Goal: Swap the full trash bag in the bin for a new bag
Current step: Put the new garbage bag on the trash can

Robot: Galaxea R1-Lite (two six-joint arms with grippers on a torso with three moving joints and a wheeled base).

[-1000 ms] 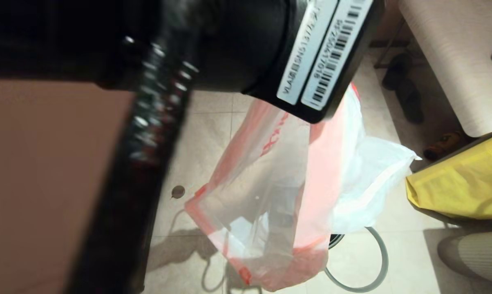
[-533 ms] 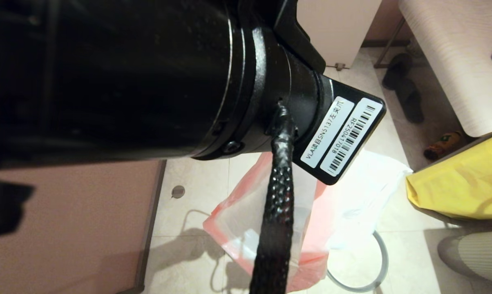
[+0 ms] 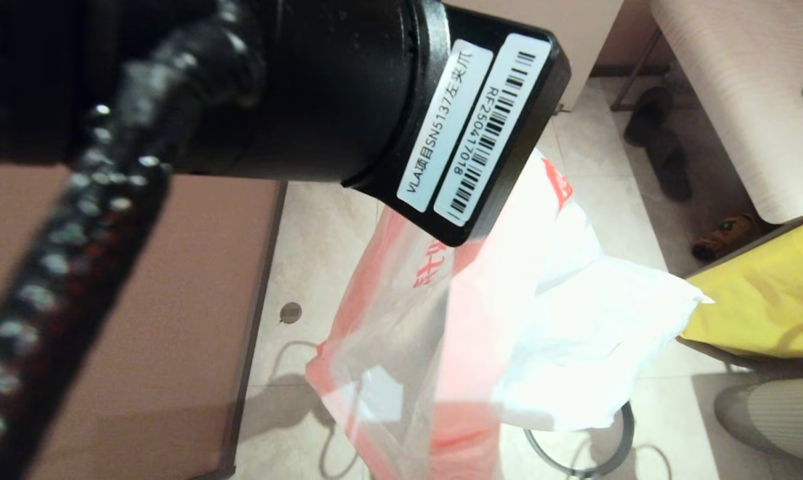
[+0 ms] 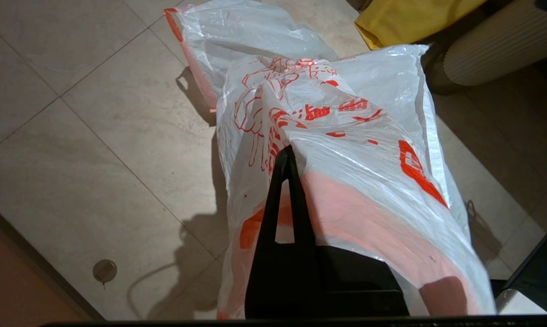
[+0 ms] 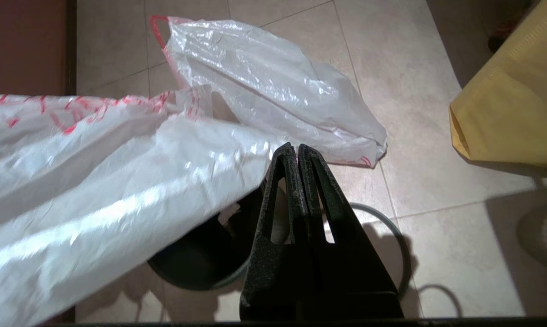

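The new bag [image 3: 508, 320], thin and white with a pink hem and red hand drawing, hangs spread in the air. My left gripper [image 4: 286, 152] is shut on the new bag's [image 4: 346, 127] hem, and one finger is covered by plastic. My right gripper [image 5: 297, 147] is shut with a thin edge of the new bag [image 5: 96, 181] between its tips. Under the bag stands the bin [image 5: 196, 268], black inside. Its grey hoop [image 5: 403, 254] lies on the floor beside it. A loose part of the new bag [image 5: 273, 81] hangs over the tiles beyond. In the head view my left wrist [image 3: 348, 87] blocks much of the scene, and the bin is hidden.
A yellow fabric bag [image 3: 761, 313] sits at the right, with a pale ribbed cylinder [image 3: 775, 420] nearer me. A light table [image 3: 741, 87] and shoes [image 3: 661, 147] are at the far right. A brown panel [image 3: 141, 333] bounds the floor on the left.
My left arm swung down and back up close before the head camera. The new bag rose with it and spread wider, its corner now reaching right over the yellow bag.
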